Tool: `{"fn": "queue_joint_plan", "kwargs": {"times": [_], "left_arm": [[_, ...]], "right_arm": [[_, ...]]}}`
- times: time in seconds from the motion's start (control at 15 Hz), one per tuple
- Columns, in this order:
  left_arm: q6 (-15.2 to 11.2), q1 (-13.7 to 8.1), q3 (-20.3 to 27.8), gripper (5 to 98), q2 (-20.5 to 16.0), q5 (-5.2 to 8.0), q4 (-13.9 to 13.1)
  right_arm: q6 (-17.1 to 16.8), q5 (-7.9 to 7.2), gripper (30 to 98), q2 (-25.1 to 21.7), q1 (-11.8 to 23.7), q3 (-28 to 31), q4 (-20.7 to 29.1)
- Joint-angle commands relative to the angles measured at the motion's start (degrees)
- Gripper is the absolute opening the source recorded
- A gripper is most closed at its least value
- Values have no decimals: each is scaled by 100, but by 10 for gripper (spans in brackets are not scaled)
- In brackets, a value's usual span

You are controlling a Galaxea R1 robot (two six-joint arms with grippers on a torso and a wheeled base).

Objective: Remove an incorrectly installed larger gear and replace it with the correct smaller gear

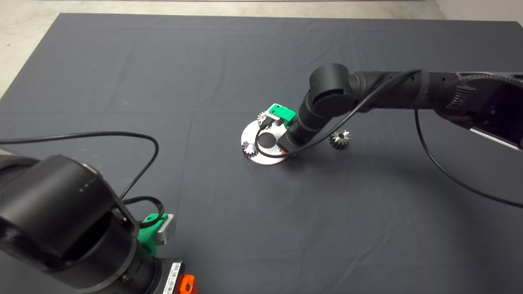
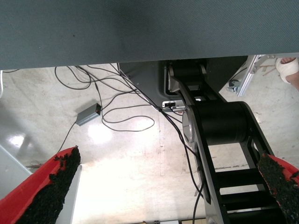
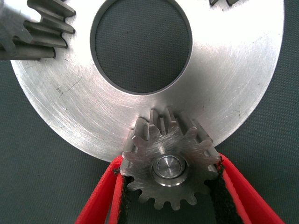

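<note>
Dark mat (image 1: 122, 81): right gripper (image 3: 170, 186) clasps smaller gear (image 3: 170, 165) on disc (image 3: 243, 70)

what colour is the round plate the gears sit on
Bright brushed silver metal; the round plate shows best in the right wrist view.

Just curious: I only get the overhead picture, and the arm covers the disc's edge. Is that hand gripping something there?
Observer: Yes, the right hand has its pads against both sides of the smaller gear.
Operator: Is it on the disc?
Observer: It sits on a pin at the rim of the disc.
Operator: And the other hand?
Observer: The left hand is open and empty, facing floor cables.
</note>
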Motion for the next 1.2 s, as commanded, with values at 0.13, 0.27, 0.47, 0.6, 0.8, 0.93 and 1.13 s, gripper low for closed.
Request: {"fn": "queue_joint_plan", "kwargs": {"times": [0.13,0.27,0.47,0.6,0.8,0.93,1.13], "left_arm": [[18,-42,107,982,-6,9,-97],[18,-42,111,982,-6,9,-97],[18,-42,103,982,-6,9,-97],[18,-42,111,982,-6,9,-97],[18,-42,103,982,-6,18,-97],[9,-34,103,982,-6,10,-97],[9,-42,103,982,-15,18,-97]], "right_arm": [[27,156,381,13,205,41,49],[26,156,383,-14,205,32,49],[9,156,384,-31,205,32,49],[-9,156,384,-45,205,32,49],[-17,147,386,-66,340,50,57],[-17,147,405,-58,398,50,50],[-35,156,424,-49,416,85,58]]}}
